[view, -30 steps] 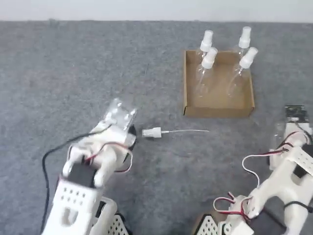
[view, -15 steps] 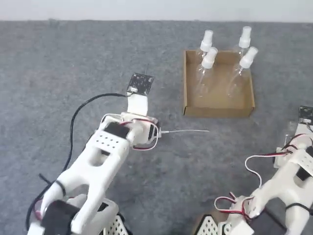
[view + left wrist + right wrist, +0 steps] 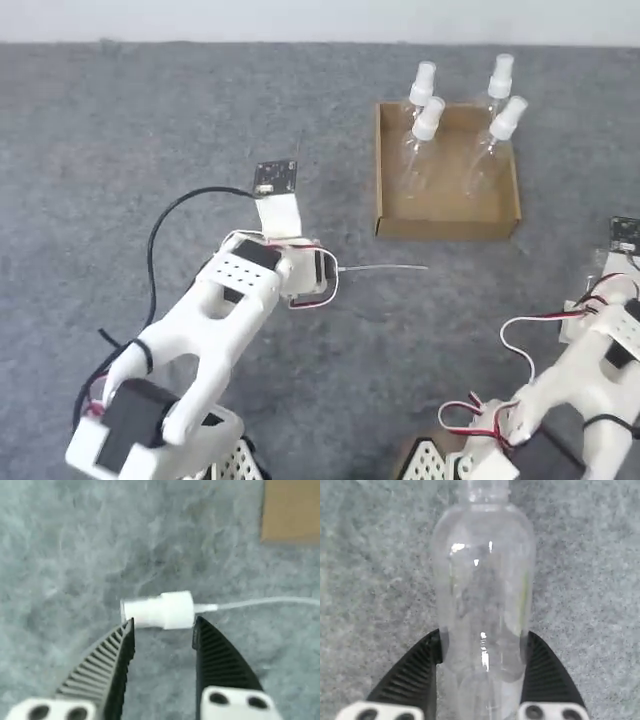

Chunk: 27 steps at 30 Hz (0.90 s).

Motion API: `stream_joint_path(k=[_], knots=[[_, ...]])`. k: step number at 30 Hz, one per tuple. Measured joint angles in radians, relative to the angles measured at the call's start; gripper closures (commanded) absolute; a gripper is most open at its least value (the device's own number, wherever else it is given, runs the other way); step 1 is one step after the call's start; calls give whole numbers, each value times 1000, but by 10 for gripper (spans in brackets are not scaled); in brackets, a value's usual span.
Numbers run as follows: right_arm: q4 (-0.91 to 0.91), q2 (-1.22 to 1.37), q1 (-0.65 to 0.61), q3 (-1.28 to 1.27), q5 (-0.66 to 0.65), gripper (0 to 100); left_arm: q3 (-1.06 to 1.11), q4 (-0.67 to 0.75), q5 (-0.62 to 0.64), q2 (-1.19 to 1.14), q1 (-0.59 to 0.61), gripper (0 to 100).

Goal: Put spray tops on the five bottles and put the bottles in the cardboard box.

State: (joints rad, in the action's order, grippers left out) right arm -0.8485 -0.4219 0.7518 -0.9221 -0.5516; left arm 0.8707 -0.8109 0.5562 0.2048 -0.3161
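left arm (image 3: 215, 320): we see it stretched from its base at the near left of the table toward the middle, with the wrist bent down so that the left gripper (image 3: 163, 625) points at the grey felt (image 3: 120, 150). its jaws stand well apart, one on each side of the loose spray top (image 3: 160, 611), and hold nothing. the spray top lies on its side on the felt. its thin dip tube (image 3: 385, 268) runs out from under the gripper toward the right arm's side and ends near the front wall of the cardboard box (image 3: 447, 228).

right arm (image 3: 575, 375): it is folded low at the near right corner, well apart from the left arm. the right gripper (image 3: 483, 639) is closed on an uncapped clear bottle (image 3: 482, 590). both fingers (image 3: 420, 670) press against the bottle's lower sides, and its open neck points away from the wrist. we cannot tell whether the bottle rests on the felt or is lifted clear of it.

cardboard box: four capped bottles (image 3: 415, 150) lean inside it, their white heads toward the far wall.
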Motion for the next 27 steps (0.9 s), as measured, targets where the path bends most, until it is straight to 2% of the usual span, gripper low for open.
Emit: stream_joint_path(k=[12, 15, 27], knots=[[0, 0, 0, 0, 0, 887, -34, -3, 6, -80, 2, 822], [0, 0, 0, 0, 0, 884, -37, -2, -48, -83, 11, 824], [0, 0, 0, 0, 0, 882, -34, -15, -305, -117, 288, 826]])
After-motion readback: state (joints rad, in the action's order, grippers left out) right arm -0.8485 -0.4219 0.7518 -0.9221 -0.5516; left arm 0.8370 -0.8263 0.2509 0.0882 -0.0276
